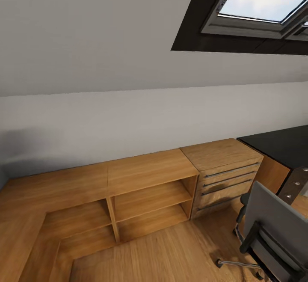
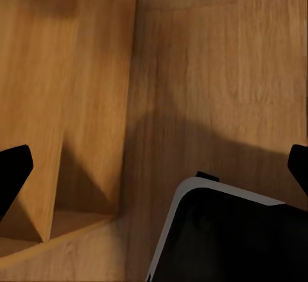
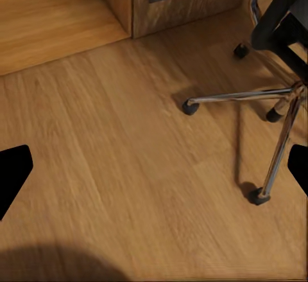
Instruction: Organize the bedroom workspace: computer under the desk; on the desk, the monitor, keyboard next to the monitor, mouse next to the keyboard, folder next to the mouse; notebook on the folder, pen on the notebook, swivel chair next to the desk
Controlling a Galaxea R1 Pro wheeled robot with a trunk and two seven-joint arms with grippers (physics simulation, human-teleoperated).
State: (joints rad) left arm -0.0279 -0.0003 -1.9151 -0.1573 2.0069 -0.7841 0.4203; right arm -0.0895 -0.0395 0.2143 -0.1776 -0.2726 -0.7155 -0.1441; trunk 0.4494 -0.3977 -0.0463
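An attic bedroom seen from the robot's head: the swivel chair [image 1: 273, 226] stood at the lower right, its grey back toward the camera. Just beyond the chair, a corner of the black desk [image 1: 282, 145] showed, with a wooden drawer cabinet [image 1: 224, 175] and open shelves [image 1: 145, 200] further off. The left gripper [image 2: 154, 173] and right gripper [image 3: 154, 173] both had fingers spread wide, holding nothing. The folder was not visible. The robot probably needed to turn toward the chair and bring its seat into view before reaching.

Swivel chair [image 1: 273, 230] on wood floor [image 1: 171, 256]
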